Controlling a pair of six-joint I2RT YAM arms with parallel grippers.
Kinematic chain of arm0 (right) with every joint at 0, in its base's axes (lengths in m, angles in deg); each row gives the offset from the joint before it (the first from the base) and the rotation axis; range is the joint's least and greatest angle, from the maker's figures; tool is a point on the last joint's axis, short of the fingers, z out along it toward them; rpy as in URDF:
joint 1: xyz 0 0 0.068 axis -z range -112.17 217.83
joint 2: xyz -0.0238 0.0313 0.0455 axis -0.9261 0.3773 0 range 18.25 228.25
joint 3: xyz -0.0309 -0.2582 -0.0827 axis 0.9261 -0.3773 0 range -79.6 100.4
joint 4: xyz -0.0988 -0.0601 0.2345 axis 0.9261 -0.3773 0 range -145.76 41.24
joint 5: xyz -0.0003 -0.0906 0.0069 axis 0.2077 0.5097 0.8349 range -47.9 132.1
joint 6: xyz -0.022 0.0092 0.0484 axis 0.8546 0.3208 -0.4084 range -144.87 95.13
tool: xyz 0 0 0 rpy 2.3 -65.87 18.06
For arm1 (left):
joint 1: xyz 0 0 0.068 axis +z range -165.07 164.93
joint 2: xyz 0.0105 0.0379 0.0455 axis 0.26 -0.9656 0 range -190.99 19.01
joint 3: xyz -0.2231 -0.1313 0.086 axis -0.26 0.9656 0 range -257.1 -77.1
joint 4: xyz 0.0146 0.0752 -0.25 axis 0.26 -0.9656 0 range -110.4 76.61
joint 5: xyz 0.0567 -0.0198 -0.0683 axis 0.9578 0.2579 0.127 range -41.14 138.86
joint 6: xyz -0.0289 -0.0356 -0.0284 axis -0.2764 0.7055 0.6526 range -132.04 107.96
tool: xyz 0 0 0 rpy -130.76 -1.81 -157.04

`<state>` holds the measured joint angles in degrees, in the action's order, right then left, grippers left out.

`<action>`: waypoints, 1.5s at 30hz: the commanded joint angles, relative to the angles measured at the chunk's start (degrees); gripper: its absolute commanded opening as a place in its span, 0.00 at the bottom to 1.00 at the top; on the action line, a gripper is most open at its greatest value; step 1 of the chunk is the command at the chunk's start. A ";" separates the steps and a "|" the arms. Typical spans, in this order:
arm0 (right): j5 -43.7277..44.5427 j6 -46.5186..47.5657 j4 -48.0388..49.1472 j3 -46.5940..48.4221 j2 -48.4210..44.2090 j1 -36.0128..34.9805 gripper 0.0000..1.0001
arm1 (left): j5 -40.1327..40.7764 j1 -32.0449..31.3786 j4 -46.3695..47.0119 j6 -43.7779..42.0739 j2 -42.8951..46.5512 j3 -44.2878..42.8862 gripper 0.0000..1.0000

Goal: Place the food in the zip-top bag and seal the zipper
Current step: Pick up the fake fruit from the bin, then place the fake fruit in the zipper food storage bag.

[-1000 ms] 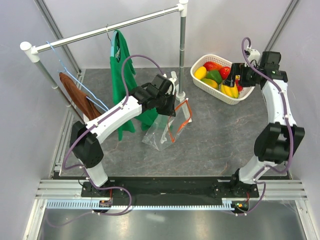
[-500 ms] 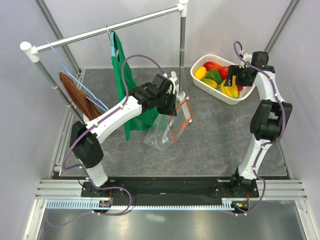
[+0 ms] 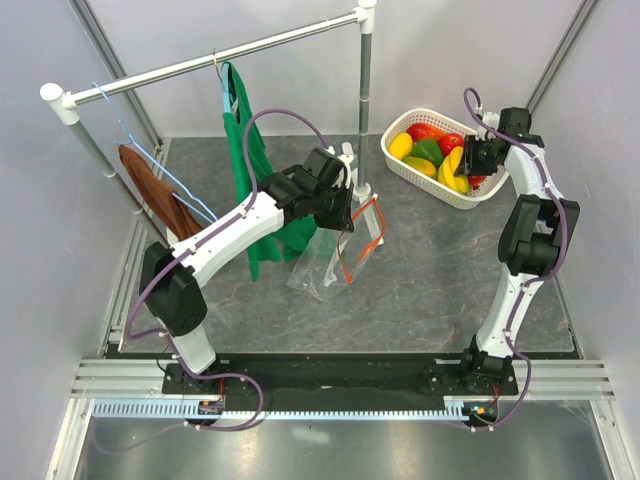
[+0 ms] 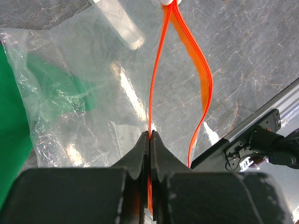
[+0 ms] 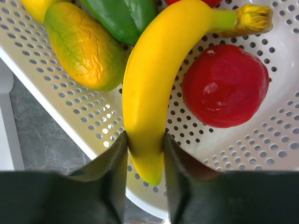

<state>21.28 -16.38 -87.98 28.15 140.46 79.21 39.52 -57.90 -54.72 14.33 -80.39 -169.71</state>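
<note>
Left gripper [image 4: 149, 136], well left of the white basket [image 5: 261, 140] and nearer the arm bases, is clamped flat on one lip of the zipper [image 4: 204, 81]. The zip-top bag [image 4: 79, 102] droops from it with the mouth bowed apart, presumably to keep an opening ready for the food. Inside the basket, right gripper [image 5: 145, 140] presses both sides of the banana [image 5: 149, 79] near its tip, likely because it lies on top; red pepper [image 5: 224, 86], mango [image 5: 84, 51] and green pepper [image 5: 124, 16] lie beside it, unbagged.

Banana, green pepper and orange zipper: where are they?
banana [image 5: 145, 107], right wrist view, middle of its yellow body
green pepper [image 5: 124, 16], right wrist view, its glossy side
orange zipper [image 4: 194, 46], left wrist view, the wide strip
</note>
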 commanded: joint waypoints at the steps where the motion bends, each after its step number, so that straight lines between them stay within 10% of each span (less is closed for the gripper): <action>1: 1.04 0.56 2.48 1.77 -1.45 0.05 0.28 | -0.67 0.20 2.47 0.79 0.96 -0.81 0.02; 7: 0.43 0.12 2.83 3.87 -3.91 0.66 0.00 | -0.50 0.20 2.47 0.70 1.04 -1.16 0.02; 28: -15.73 -7.53 3.10 6.52 -14.63 3.13 0.00 | -0.76 0.90 2.47 0.88 0.96 -0.99 0.02; 45: -51.24 -5.52 -6.83 -19.32 -47.05 1.90 0.00 | -5.51 2.75 3.61 1.76 1.31 0.16 0.02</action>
<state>-18.66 -26.41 -90.74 11.54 99.13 82.16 36.92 -55.41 -53.71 15.14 -80.39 -169.69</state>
